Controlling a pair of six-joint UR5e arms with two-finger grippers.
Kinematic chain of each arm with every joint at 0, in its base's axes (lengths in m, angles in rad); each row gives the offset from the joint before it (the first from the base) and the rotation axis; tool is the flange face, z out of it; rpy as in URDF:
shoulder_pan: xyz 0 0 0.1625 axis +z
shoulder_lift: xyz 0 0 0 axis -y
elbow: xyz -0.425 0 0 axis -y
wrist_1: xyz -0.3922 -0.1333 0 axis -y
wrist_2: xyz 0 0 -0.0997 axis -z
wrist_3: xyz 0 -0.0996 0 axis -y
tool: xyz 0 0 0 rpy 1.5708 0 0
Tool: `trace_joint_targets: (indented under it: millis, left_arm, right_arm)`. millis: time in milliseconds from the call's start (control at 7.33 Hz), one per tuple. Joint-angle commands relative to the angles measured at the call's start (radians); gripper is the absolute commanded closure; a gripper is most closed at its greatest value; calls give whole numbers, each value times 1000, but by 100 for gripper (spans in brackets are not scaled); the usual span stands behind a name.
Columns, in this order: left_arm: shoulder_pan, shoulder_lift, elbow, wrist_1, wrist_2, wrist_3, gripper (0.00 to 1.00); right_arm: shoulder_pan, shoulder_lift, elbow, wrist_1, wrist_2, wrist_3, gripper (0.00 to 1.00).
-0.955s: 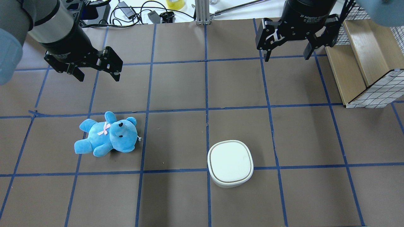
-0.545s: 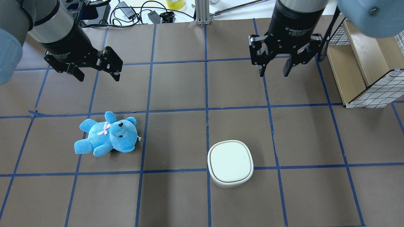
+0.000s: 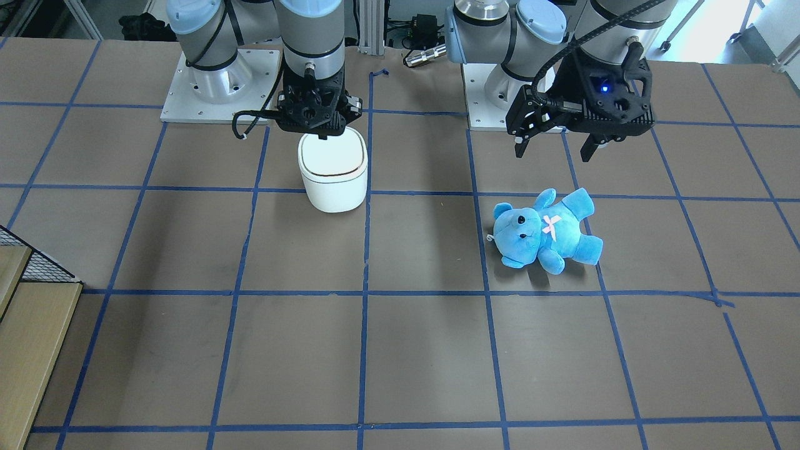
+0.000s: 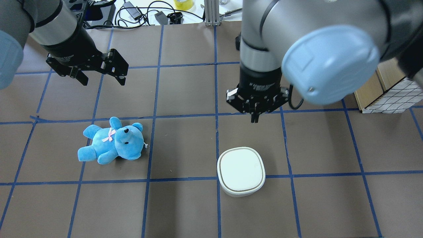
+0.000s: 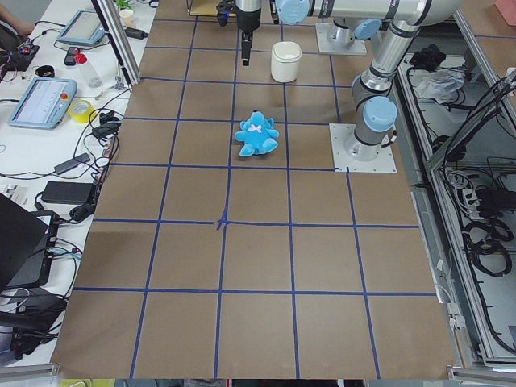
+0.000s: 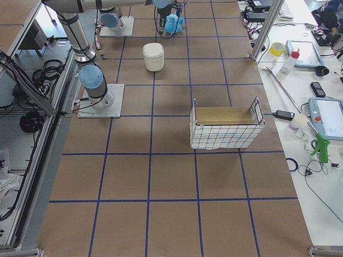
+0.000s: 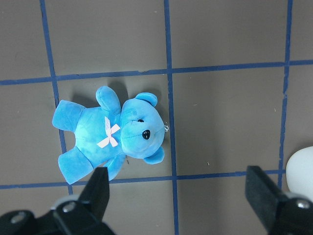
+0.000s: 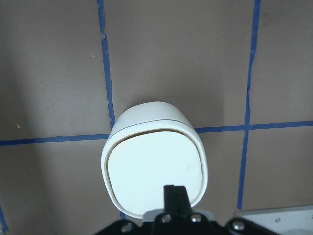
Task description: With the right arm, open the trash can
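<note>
The trash can [image 4: 241, 171] is a small white tub with its flat lid shut; it also shows in the front view [image 3: 333, 169] and the right wrist view [image 8: 154, 171]. My right gripper [image 4: 253, 114] is shut and empty, fingers pressed together. It hangs above the table by the can without touching it. In the front view the right gripper [image 3: 319, 128] sits over the lid's robot-side edge. In the wrist view its fingertips [image 8: 174, 193] overlap the lid's near edge. My left gripper [image 4: 101, 79] is open and empty, above and beyond the blue teddy bear [image 4: 112, 141].
A wire basket with a wooden inside [image 4: 390, 89] stands at the right edge of the table, also in the right view [image 6: 225, 126]. Cables and a yellow tape roll [image 4: 183, 4] lie past the far edge. The arms' base plates [image 3: 219, 87] are behind the can.
My right arm has swung in from the far right towards the trash can, and its gripper has gone from open to shut. The left arm, teddy and can have not moved.
</note>
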Motion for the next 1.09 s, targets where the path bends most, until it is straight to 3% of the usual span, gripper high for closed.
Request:
trace_joint_targets:
  millis: [0,409,545,682,818,955]
  left_arm:
    - [0,0,0,0,0,0,0]
    - [0,0,0,0,0,0,0]
    - [0,0,0,0,0,0,0]
    - [0,0,0,0,0,0,0]
    - [0,0,0,0,0,0,0]
    - [0,0,0,0,0,0,0]
  right_arm:
    - [38,11,140,-124,4,15,100]
    - [43,31,188,-167,1,1,100]
    - [43,31,180,-168,0,0,95]
    - [43,14,159,-167,1,3,74]
    - [39,-13,115,-150,1,6,1]
    - [34,-44,35,-83,0,3,0]
